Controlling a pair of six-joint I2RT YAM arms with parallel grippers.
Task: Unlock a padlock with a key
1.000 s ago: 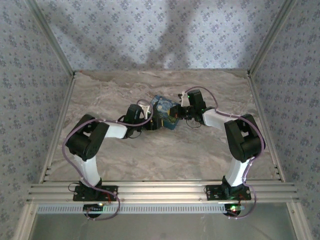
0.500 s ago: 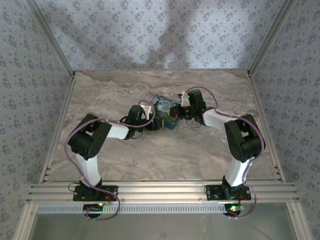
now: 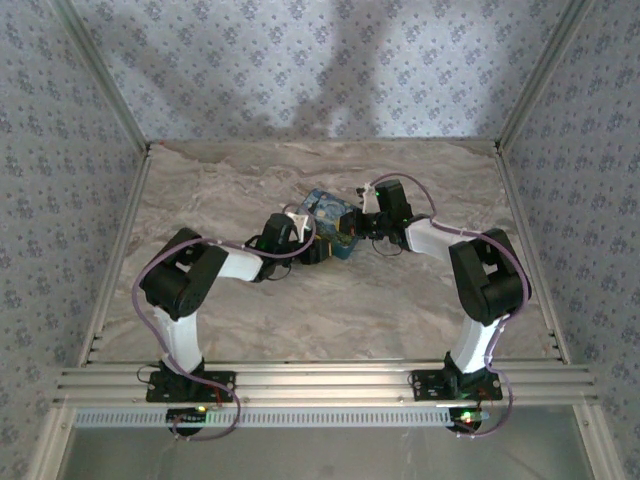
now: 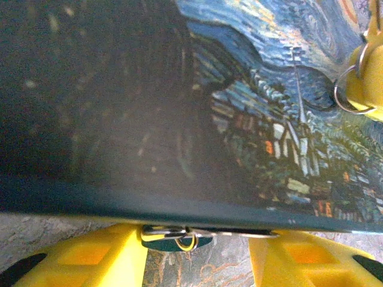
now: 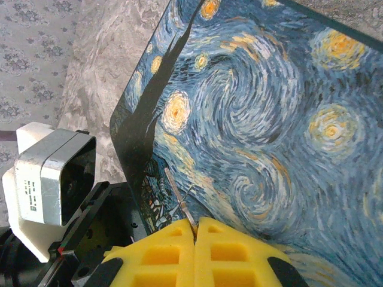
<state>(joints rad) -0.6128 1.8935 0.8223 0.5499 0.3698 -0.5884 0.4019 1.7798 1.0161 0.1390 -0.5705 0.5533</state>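
Two arms reach inward to a blue-and-yellow swirl-painted box lying on the marbled desk. From the overhead camera, my left arm comes in at the box's near-left corner and my right arm at its right side.

On the left wrist camera, the left gripper stands partly open. Its two yellow fingers sit apart just beneath the box's nearest edge. The padlock, a small silver-and-teal piece with a thin ring, lies in the gap between them, tucked against that edge. One finger looks to be at the padlock's end and the other is clear of it, so I judge nothing is clamped yet.

On the right wrist camera, the right gripper is pinched shut above the box's painted face. The key, a thin metal sliver, sticks out from between its tips, close over the paint.

What could go wrong, as I see it:
- The padlock sits so tight to the box that the left gripper could close on the box's edge instead, or nudge the padlock underneath.
- The key is held only by its end, so any sideways touch against the box could twist it in the pads or flick it loose.
- I cannot see the keyhole, so I cannot judge how well the key lines up with it.
- The box may slide if either arm leans on it.
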